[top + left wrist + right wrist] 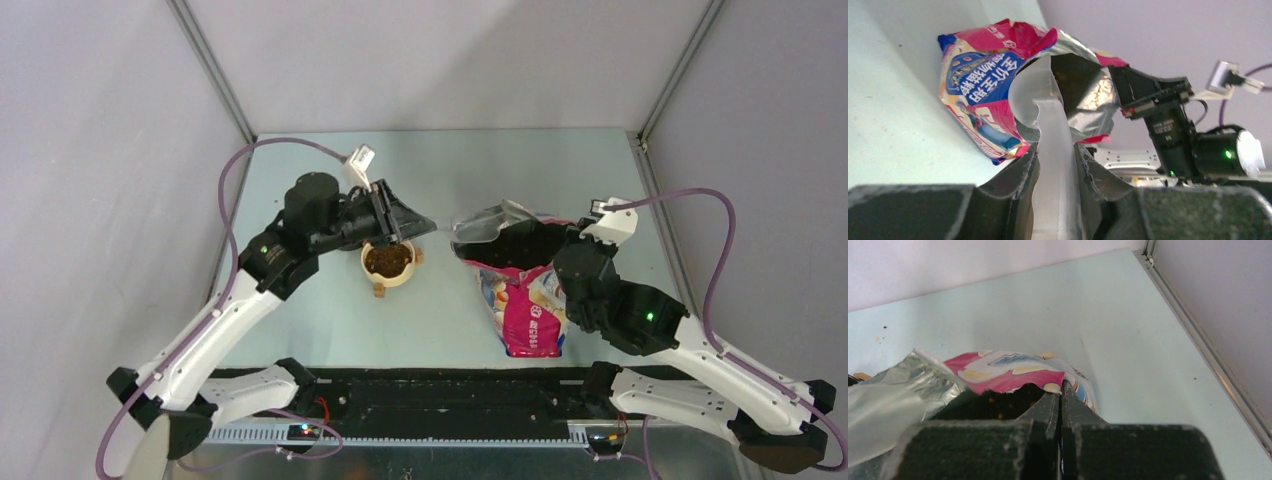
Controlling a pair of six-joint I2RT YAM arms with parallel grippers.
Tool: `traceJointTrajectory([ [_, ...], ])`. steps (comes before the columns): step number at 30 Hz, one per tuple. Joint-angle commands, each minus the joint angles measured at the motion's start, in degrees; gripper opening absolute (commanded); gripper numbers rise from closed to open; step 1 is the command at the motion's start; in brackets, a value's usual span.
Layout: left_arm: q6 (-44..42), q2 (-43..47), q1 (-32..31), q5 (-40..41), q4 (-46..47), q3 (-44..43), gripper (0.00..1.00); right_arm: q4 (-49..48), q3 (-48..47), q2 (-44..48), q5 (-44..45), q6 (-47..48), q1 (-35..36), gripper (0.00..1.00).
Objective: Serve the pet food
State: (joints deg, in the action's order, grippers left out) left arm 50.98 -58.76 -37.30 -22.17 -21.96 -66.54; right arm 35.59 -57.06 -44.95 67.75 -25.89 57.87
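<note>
Pet food [388, 260] — heaped in bowl [366, 264] beneath left gripper [1055, 160], clamped on clear scoop [1045, 95] reaching the bag [530, 320] mouth; right gripper [1060, 397] pinches bag rim — apparently holding it open.

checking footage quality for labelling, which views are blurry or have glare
Top external: sharp, evenly lit, only soft shadows. Left wrist: left gripper and scoop blurred up close, glare on the foil inside the bag. Right wrist: right gripper soft, table crisp.
</note>
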Motion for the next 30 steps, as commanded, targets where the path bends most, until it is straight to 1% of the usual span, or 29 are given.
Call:
traceJointTrajectory([
  [1, -3.51, -7.28, -3.71, 13.90, -16.35, -12.98, 0.00, -4.95, -2.54, -0.28, -0.94, -0.83, -0.22, 0.00],
  [2, -4.44, -8.67, -4.30, 15.38, -20.65, -14.83, 0.00, -5.19, -2.58, -0.43, -1.48, -0.48, -0.24, 0.00],
  [3, -4.95, -11.49, -5.44, 15.70, -22.20, -18.22, 0.00, -5.32, -2.59, -0.61, -1.74, -0.35, -0.27, 0.00],
  [4, -5.33, -12.62, -5.96, 16.12, -24.55, -19.65, 0.00, -5.52, -2.56, -0.68, -2.16, -0.16, -0.25, 0.00],
  [9, -6.45, -21.48, -9.20, 18.59, -31.80, -29.60, 0.00, -6.03, -2.61, -1.79, -0.93, 0.45, -0.05, 0.00],
  [12, -7.09, -24.51, -10.91, 21.74, -35.41, -33.74, 0.00, -6.41, -2.54, -2.14, -0.76, 0.70, 0.11, 0.00],
  [15, -7.42, -28.13, -12.86, 26.85, -38.66, -38.20, 0.00, -6.69, -2.62, -2.44, -0.27, 1.17, 0.22, 0.00],
  [16, -7.36, -30.26, -13.31, 28.38, -41.78, -39.62, 0.00, -6.73, -2.55, -2.60, -0.04, 1.27, 0.27, 0.00],
  [17, -6.99, -31.54, -14.16, 32.23, -43.79, -43.08, 0.00, -6.80, -2.59, -2.69, 0.49, 1.45, 0.41, 0.00],
  [18, -6.84, -34.04, -14.58, 34.10, -47.63, -45.00, 0.00, -6.92, -2.61, -2.91, 0.74, 1.54, 0.50, 0.00],
  [19, -6.48, -35.36, -15.29, 37.15, -51.19, -48.79, 0.00, -7.09, -2.62, -2.97, 1.16, 1.72, 0.63, 0.00],
  [20, -6.27, -38.14, -15.86, 38.54, -52.76, -52.33, 0.00, -7.19, -2.60, -3.07, 1.25, 1.81, 0.69, 0.00],
  [21, -6.10, -39.52, -16.13, 40.37, -55.50, -54.02, 0.00, -7.33, -2.61, -3.14, 1.31, 1.94, 0.74, 0.00],
  [22, -6.17, -42.38, -16.58, 40.77, -56.67, -57.14, 0.00, -7.40, -2.55, -3.31, 1.33, 1.96, 0.79, 0.00],
  [23, -6.36, -43.80, -16.75, 40.95, -58.68, -58.45, 0.00, -7.56, -2.60, -3.44, 1.47, 2.09, 0.90, 0.00],
  [25, -6.93, -48.82, -17.27, 40.74, -60.40, -61.59, 0.00, -7.82, -2.57, -3.66, 1.93, 2.23, 0.95, 0.00],
  [26, -6.98, -49.83, -17.52, 40.72, -60.71, -62.61, 0.00, -7.82, -2.60, -3.88, 2.26, 2.32, 1.00, 0.00],
  [30, -8.19, -53.02, -17.84, 39.25, -57.01, -61.38, 0.00, -7.94, -2.55, -4.22, 2.80, 2.58, 1.01, 0.00],
])
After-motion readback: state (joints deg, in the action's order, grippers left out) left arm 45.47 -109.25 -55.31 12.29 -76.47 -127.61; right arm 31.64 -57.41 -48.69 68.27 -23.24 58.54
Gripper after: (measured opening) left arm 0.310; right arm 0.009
